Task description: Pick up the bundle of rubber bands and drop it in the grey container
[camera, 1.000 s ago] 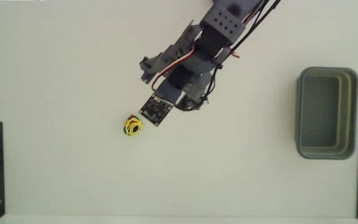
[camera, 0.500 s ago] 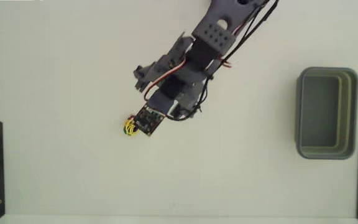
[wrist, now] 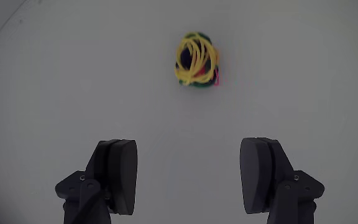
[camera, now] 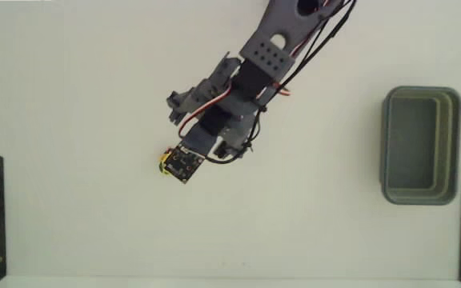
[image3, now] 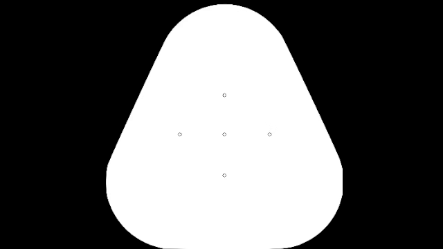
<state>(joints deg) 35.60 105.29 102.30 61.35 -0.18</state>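
Wrist view, nearest first: my pincer point(wrist: 189, 174) stood wide open, nothing held, both dark fingers point(wrist: 118, 174) low in frame at 7 and 5 o'clock. Beyond them, bare white table point(wrist: 303, 68). Bundle of rubber bands point(wrist: 197, 60) lay at 12 o'clock, ahead of gap, clear of both fingers. Fixed view: my wrist hid most of bundle, only yellow edge showing, probably untouched. Grey container point(camera: 420, 145) sat far off at 3 o'clock, well apart.
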